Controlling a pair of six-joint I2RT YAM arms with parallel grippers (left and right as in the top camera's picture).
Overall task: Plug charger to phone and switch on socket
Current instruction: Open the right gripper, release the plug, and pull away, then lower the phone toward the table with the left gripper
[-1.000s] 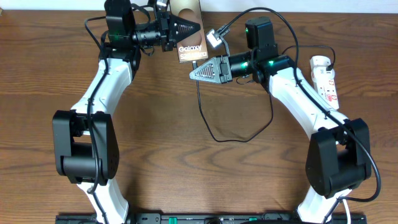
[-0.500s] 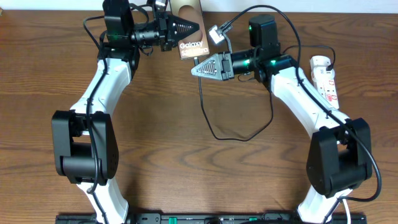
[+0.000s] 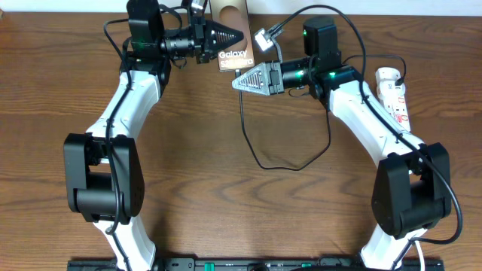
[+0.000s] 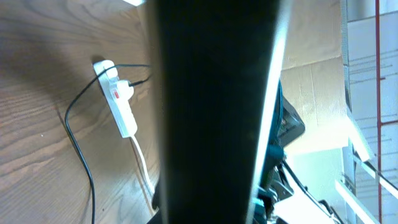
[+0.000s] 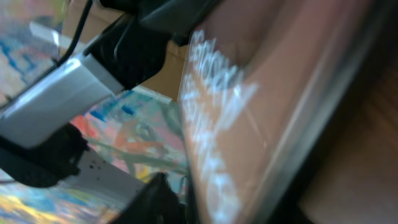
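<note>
Brown wood-grain table (image 3: 226,218) fills our view, and nearest us, mid-table, the long thin black charger cable (image 3: 282,168) lies in a loose loop. We follow one run of it off to the right, towards the white elongated power strip (image 3: 395,94) with small red marks, lying near the table's right edge beside the right arm. The left wrist view shows thin black cable meeting the strip's face. The other run climbs to the right gripper (image 3: 239,81), which points left, just this side of the phone. We cannot tell whether its jaws are open or closed, or whether they hold the connector tip. Its wrist camera shows blurred white lettering. Farthest back, held well above the table, is the flat dark bronze-grey phone (image 3: 233,56) with white "Galaxy" lettering. The left gripper (image 3: 242,34), pointing right, is clamped on it, and the dark slab blocks the middle of that wrist's view.
</note>
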